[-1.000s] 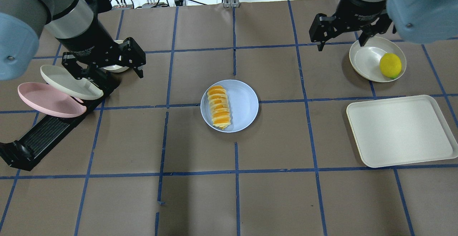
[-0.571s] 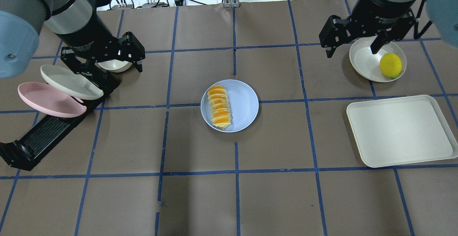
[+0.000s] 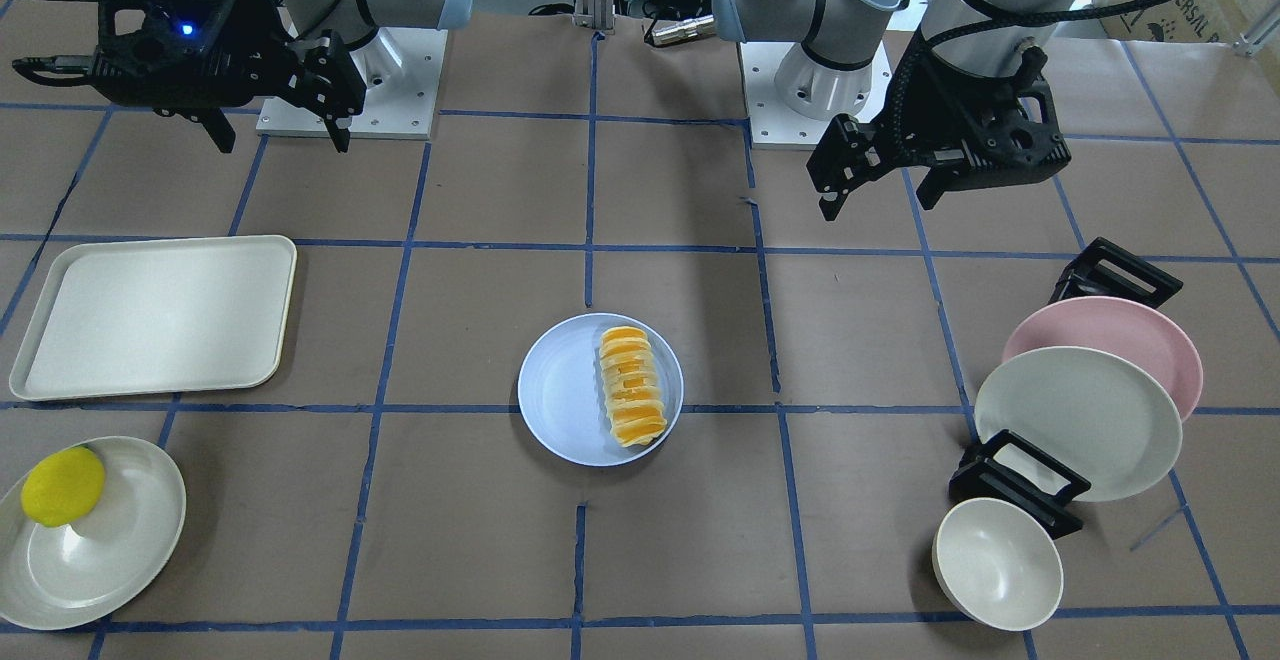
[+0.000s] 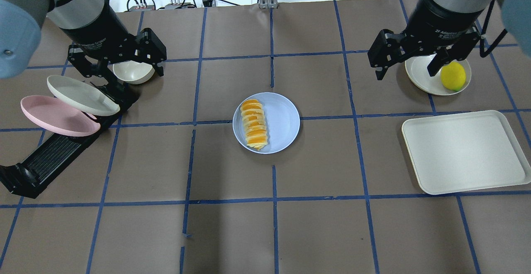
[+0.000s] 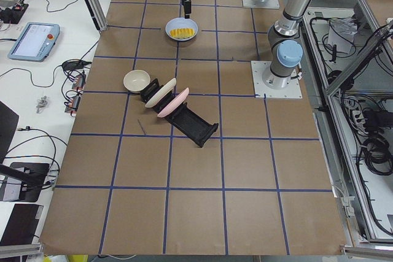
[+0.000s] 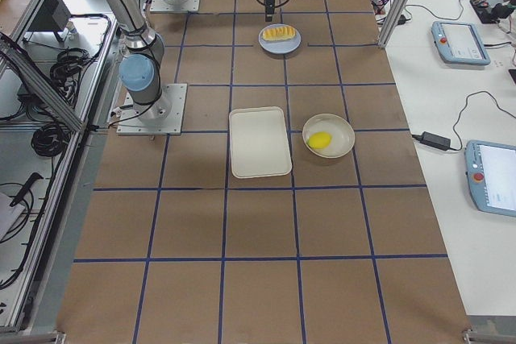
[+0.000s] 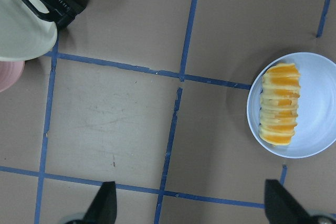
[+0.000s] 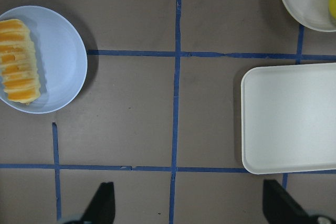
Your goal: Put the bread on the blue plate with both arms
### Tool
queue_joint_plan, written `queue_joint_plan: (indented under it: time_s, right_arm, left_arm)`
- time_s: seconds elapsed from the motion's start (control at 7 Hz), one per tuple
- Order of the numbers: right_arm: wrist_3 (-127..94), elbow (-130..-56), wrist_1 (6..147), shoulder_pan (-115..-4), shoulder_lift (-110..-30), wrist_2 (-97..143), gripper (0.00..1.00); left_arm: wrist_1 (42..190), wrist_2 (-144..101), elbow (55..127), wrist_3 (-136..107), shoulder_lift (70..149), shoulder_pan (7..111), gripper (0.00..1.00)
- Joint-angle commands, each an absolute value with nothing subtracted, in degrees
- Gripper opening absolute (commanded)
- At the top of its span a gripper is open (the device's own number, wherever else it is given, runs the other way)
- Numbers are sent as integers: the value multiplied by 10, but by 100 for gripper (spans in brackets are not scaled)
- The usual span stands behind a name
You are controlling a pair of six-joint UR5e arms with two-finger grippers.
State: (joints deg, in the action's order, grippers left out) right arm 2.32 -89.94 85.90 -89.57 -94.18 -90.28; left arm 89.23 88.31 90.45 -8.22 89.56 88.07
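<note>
Left black two-finger end effector (image 4: 126, 74) hovers spread and empty, well apart from the loaf. At centre, a ridged bread loaf striped orange and cream (image 4: 254, 123) lies on the left half of a smooth, round, pale blue plate (image 4: 284, 120) (long axis pointing away from the robot). Right black end effector (image 4: 405, 74), also spread and empty, hovers well apart.

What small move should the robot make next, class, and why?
Probably just draw both arms back to rest. The bread lies on the blue plate, inside its rim toward one side. The left gripper and right gripper are open, empty and well clear of it, so the placement looks finished.
</note>
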Motion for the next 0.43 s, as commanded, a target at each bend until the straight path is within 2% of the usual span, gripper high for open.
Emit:
queue_joint_plan:
  time_s: [0.0,0.29]
  right_arm:
    - [22,-900,859,-896,-942,-909,98]
    - [23,-900,859,-896,-943,-909,99]
  left_arm:
    - [893,883,904,-82,896,881,100]
    - [893,883,910,-73,896,880,100]
